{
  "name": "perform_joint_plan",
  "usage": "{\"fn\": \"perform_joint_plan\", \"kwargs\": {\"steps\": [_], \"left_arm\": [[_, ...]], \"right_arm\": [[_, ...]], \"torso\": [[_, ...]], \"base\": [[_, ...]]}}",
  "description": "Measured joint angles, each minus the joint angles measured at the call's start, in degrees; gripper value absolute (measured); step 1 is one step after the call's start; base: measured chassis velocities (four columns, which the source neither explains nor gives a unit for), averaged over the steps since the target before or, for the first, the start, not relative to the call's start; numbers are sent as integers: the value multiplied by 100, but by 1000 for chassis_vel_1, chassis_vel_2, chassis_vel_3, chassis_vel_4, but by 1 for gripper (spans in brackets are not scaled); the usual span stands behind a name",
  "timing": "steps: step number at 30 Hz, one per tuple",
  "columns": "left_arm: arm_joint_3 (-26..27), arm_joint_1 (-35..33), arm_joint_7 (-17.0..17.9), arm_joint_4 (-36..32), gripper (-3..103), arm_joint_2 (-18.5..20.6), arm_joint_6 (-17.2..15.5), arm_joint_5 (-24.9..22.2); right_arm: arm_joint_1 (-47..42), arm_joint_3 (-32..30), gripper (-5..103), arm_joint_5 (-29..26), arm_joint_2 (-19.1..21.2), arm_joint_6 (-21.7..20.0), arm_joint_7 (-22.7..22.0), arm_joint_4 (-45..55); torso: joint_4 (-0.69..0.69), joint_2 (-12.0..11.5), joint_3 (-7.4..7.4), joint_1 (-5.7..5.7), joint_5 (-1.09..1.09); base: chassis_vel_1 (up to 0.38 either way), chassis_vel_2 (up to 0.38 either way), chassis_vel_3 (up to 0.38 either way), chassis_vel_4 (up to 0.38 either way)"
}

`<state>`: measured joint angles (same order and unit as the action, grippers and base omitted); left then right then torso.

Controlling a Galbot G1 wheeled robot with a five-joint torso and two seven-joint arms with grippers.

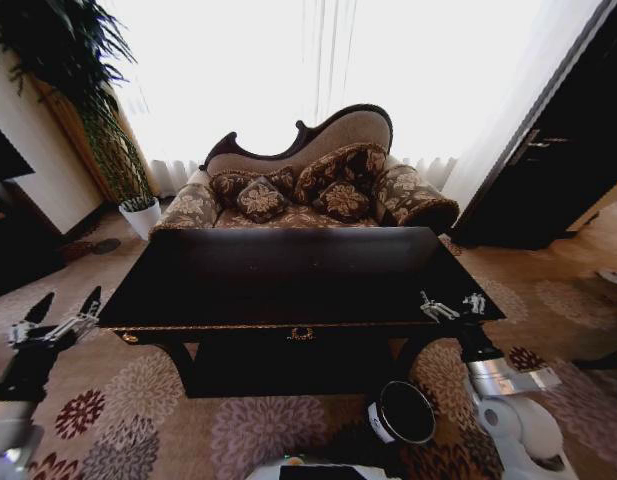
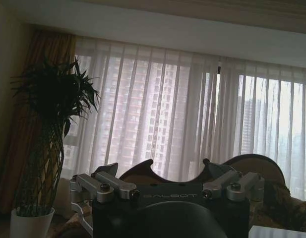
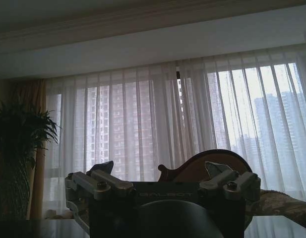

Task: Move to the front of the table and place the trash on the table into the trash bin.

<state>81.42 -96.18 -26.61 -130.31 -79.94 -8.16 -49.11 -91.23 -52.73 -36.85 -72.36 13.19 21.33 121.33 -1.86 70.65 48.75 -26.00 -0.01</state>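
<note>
Head view: the robot stands squarely before the glossy black bench (image 1: 288, 280), its gold emblem at front centre. No bottle, can or paper scrap can be made out on the top, which shows as bare and reflective; whether small litter is lost in the glare cannot be told. The trash bin (image 1: 403, 413) sits on the patterned carpet (image 1: 168, 410) just below the bench's front right, near the robot's base. The left gripper (image 1: 60, 308) hangs off the bench's left front corner, its jaws spread apart and holding nothing. The right gripper (image 1: 452, 304) sits at the bench's right front edge, jaws likewise released and empty. A sofa (image 1: 308, 185) with cushions stands behind the bench.

Left wrist view: the left gripper's two jaw linkages stand apart, nothing between them, facing the curtained window (image 2: 192, 114) and a potted plant (image 2: 48, 144).

Right wrist view: the same arrangement, jaws apart and empty, the sofa back beyond them.

Risk, as a judgement: the right gripper is close to the bench edge and could strike it on any downward move. The bin lies near the base, so driving forward could knock it over. Glare may hide litter from detection
</note>
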Motion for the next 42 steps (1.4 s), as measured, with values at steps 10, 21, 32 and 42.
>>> {"fn": "perform_joint_plan", "kwargs": {"steps": [10,21,32,42], "left_arm": [[54,27,-68,103,100,254,13,3],[-60,78,-72,210,100,933,15,57],[-269,77,-111,156,100,957,36,184],[-428,75,-115,81,100,812,66,345]], "right_arm": [[-113,-37,100,44,-45,108,181,-11],[-322,342,100,227,167,170,290,182],[-336,389,100,280,169,155,351,205],[-311,388,100,287,189,163,436,135]], "torso": [[1,0,0,-1,-1],[0,-2,1,-5,0],[0,0,-1,2,-1],[0,2,-2,4,2]], "base": [[0,0,0,0],[112,-106,-117,109],[297,-285,-296,282],[352,-357,-350,353]]}}
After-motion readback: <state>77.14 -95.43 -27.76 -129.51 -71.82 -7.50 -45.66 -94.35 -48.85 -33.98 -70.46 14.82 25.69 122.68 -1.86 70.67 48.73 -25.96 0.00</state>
